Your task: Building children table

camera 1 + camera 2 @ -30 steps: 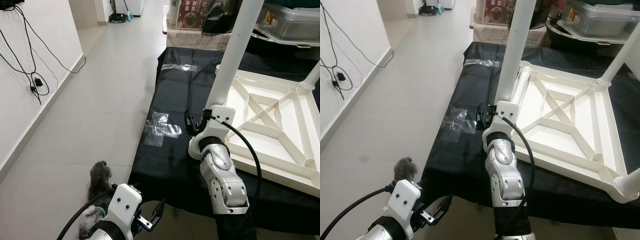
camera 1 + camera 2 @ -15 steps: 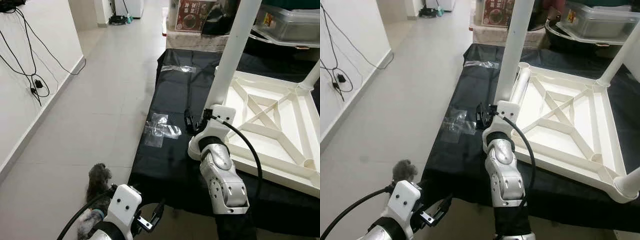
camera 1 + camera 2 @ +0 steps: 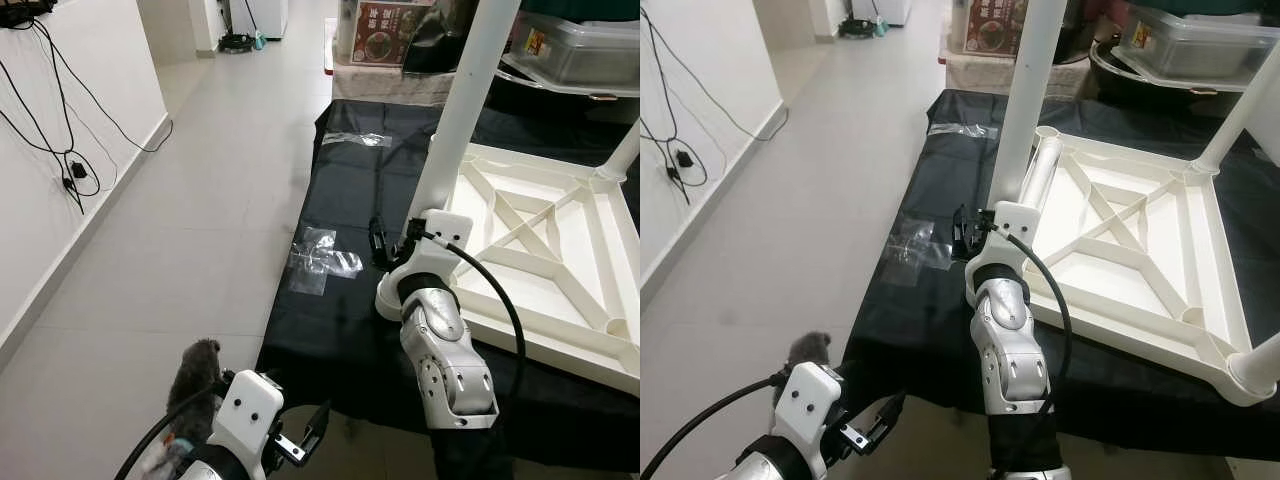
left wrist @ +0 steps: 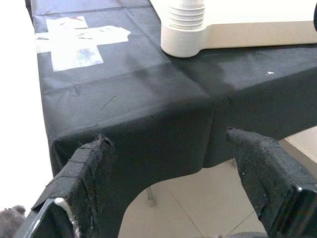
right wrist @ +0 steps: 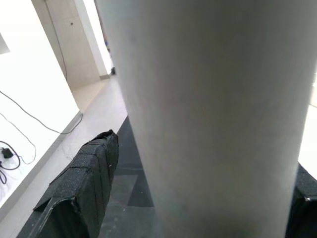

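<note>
Our right gripper is open around the white table leg, low down, just above where the leg meets the upturned white tabletop. One black finger sits beside the leg's side in the right wrist view, the white tube between the two fingers. We judge a low hold would keep the leg steady and upright while it seats or turns into its corner socket.

The tabletop lies underside up on the black cloth, ribs showing, so the sockets face up for the legs. Beyond the right gripper another leg stands at the far corner.

Our left gripper hangs low, off the near edge of the cloth, fingers spread with nothing between them. Ahead of it is the cloth's corner and a ribbed white socket. Beside it on the floor, a grey furry thing. Beyond the left gripper, clear plastic wrappers lie on the cloth.
</note>
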Robot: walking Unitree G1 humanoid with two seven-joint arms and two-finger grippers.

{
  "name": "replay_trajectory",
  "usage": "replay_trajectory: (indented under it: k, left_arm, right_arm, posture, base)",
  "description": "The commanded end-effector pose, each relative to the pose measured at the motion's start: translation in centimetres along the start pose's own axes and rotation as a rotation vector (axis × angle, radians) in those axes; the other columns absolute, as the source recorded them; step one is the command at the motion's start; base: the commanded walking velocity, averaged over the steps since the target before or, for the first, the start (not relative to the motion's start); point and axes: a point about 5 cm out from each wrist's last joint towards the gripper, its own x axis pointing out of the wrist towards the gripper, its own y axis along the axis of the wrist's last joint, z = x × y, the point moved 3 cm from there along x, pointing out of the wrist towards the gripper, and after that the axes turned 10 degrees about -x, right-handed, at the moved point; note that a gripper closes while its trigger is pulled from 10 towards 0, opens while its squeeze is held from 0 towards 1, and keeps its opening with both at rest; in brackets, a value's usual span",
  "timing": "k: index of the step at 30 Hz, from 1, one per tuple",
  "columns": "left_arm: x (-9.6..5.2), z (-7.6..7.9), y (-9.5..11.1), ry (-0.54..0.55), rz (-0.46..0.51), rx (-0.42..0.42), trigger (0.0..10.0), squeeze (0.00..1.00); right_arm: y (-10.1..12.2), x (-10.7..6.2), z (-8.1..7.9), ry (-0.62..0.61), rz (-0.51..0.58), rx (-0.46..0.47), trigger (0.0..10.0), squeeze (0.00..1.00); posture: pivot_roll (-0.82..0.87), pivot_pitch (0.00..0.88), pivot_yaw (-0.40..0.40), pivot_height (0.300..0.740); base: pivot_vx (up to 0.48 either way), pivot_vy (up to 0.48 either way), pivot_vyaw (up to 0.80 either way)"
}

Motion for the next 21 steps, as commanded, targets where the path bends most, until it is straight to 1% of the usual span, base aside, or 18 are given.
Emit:
replay_trajectory:
  k: [1, 8, 21]
  left_arm:
    - [-0.10, -0.01, -0.40, -0.002, -0.010, -0.018, 10.0, 0.00]
    - [-0.08, -0.03, -0.38, -0.002, -0.009, -0.017, 10.0, 0.00]
    - [-0.07, -0.07, -0.34, -0.001, -0.008, -0.016, 10.0, 0.00]
  right_arm:
    - [-0.12, 0.10, 0.22, -0.003, 0.000, 0.013, 10.0, 0.00]
    - [0.09, 0.36, 0.56, -0.012, 0.009, 0.006, 10.0, 0.00]
    - [-0.12, 0.24, 0.28, -0.004, 0.003, 0.012, 10.0, 0.00]
  posture:
    - [0.08, 0.106, -0.046, 0.740]
    - [0.08, 0.106, -0.045, 0.740]
    - [0.08, 0.111, -0.045, 0.740]
  base:
    - [0.000, 0.000, 0.00]
    - [0.000, 0.000, 0.00]
    - [0.000, 0.000, 0.00]
